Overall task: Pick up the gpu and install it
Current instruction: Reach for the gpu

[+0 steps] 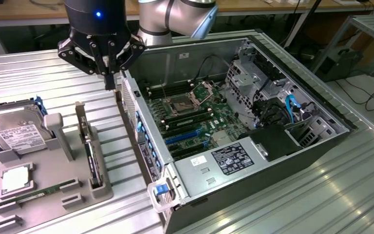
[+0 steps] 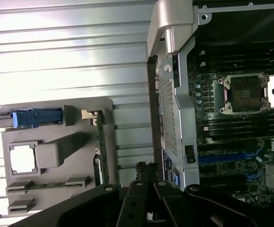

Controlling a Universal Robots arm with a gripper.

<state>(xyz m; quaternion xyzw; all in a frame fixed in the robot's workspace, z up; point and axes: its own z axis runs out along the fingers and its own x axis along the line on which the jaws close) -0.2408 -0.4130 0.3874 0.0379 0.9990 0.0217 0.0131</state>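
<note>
Closed on nothing, the gripper (image 1: 111, 84) hangs with its fingers pressed together over the strip of ribbed table (image 1: 291, 204) between the grey parts holder (image 1: 47, 170) and the rear wall of the open computer case (image 1: 194, 48). I judge this to be the approach to the pick. The gpu (image 1: 93, 158) stands on its long edge in a narrow slot along the side of the holder nearest the case, apart from the gripper and untouched. To do this well, I would spread the jaws before descending, line them up across the card's thin upper edge, and come straight down, so the fingers clear both the slot walls and the case beside them. From the wrist view the gpu (image 2: 101, 151) reads as a slim dark strip seen edge-on, with a pale metal bracket (image 2: 87, 115) at one end. The hard drive (image 1: 15, 134) sits well apart from it.
</note>
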